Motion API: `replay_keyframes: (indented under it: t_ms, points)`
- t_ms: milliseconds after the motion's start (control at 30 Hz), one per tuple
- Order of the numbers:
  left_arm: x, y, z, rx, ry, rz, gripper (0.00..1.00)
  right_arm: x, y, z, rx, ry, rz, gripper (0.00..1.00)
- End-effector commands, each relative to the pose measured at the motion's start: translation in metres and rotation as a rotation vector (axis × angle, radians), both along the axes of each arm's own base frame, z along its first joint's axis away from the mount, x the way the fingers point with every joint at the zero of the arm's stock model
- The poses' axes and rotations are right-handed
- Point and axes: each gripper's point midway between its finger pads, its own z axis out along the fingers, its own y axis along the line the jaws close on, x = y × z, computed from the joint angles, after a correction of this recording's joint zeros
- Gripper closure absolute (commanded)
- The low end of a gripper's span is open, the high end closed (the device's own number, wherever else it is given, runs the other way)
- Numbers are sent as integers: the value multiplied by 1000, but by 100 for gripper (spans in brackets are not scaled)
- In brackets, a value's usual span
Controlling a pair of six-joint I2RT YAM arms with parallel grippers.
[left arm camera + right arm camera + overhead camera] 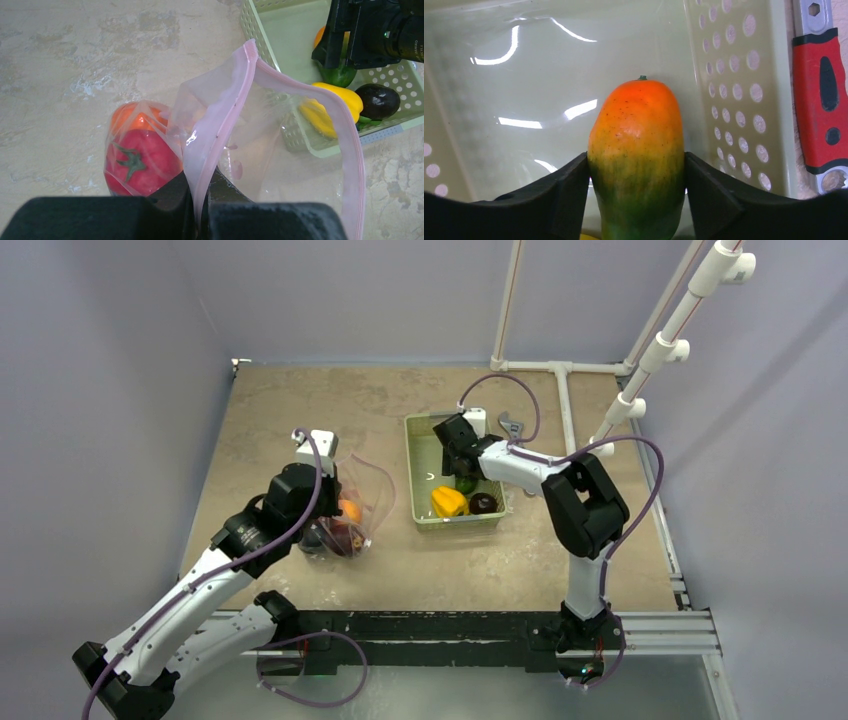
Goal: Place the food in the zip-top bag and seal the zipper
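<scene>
Pinches the pink zipper point(220, 125) of the bag point(280, 165) in the closed left tool point(200, 200), left of the basket point(734, 100), over the surface point(75, 60). Holds tomato point(142, 160) and orange point(135, 117) inside that bag. Grips a mango point(636, 130) between the right tool point(636, 195) fingers inside the basket, near pepper point(332, 107) and eggplant point(378, 100).

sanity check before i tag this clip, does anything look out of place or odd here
One thing: a red-handled wrench lies just outside the green basket's perforated wall. It is a tool, not something to bag. Nothing looks spilled or damaged.
</scene>
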Motion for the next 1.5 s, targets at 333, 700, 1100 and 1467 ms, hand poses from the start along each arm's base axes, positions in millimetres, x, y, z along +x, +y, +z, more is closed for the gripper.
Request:
replay_keyframes:
  t_ms: [333,700,1100,1467]
  points:
    - [4,-1,4,-9,-21,7,100,16,3,76,65,-138,-25,69]
    - [5,-2,3,-6,-17,2,100,1,43,194,316,-303,172,75]
    - [5,-3,3,-7,-17,0,100,-74,114,287,543,-457,604,76]
    - [4,-1,4,-11,-20,4,100,-139,182,293,591,-429,841,76]
